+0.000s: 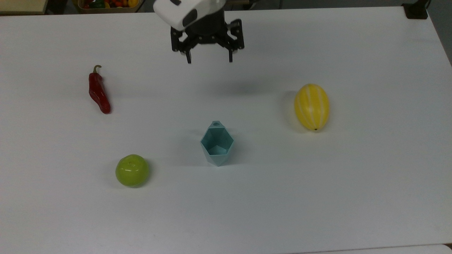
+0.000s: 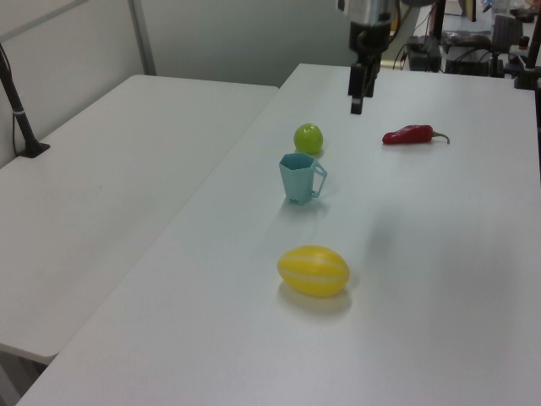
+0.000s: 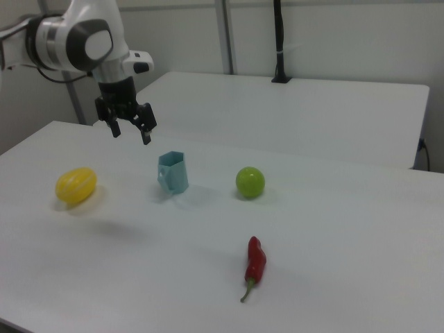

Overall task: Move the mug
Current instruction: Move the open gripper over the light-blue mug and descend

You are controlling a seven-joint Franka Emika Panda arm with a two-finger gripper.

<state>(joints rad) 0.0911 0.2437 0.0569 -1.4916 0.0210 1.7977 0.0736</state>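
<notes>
The mug (image 1: 216,146) is a small pale teal faceted cup standing upright near the middle of the white table (image 1: 370,183); its tab handle points to the top view's upper edge. It also appears as the mug (image 2: 299,177) and the mug (image 3: 173,171). My gripper (image 1: 209,60) hangs open in the air well above the table, far from the mug toward the top view's upper edge, with nothing between its fingers. It shows too as the gripper (image 3: 130,134) to the right view's upper left of the mug, and as the gripper (image 2: 358,100).
A red chili pepper (image 1: 98,92) lies at the top view's left. A green apple (image 1: 132,170) sits left of the mug. A yellow striped melon (image 1: 312,106) lies at the right. A second table (image 2: 110,169) adjoins on the left view's left.
</notes>
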